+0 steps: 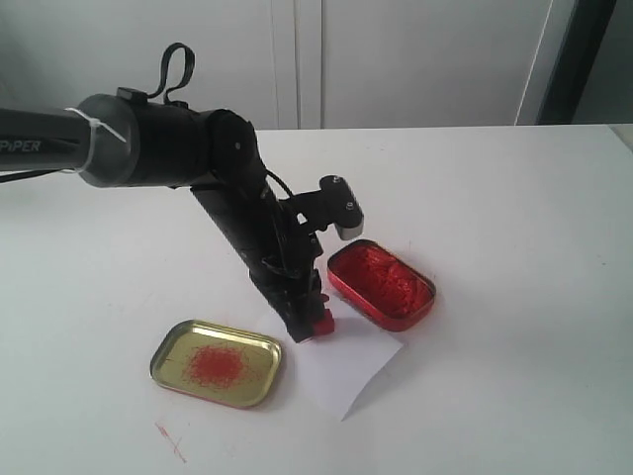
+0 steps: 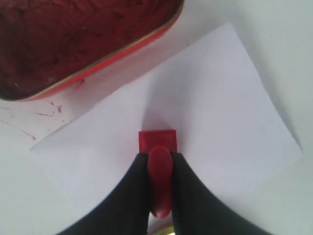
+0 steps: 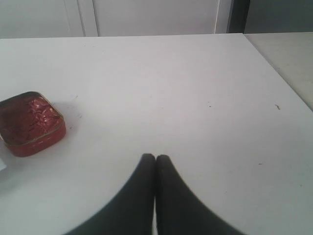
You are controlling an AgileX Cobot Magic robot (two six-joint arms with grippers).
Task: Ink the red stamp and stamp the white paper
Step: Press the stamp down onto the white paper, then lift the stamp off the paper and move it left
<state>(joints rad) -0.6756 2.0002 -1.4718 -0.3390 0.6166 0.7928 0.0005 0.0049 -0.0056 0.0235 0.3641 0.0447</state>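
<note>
Two grippers: we see the left gripper [image 2: 160, 157], jaws grasping the red stamp [image 2: 157, 141] on the white paper [image 2: 210, 98], lower centre of the exterior frame; right gripper [image 3: 155, 157], jaws clenched.

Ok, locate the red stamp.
The red stamp, held by the left tool, is over the white paper, centre of the exterior view, between gold lid and ink tin.

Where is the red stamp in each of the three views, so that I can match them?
Exterior view: lower middle, the red stamp in the left gripper tip, over the white paper.
Left wrist view: the stamp is pinched between the black fingers, over the paper.
Right wrist view: not in it.
Shared landmark: the red ink tin, visible in all three.
</note>
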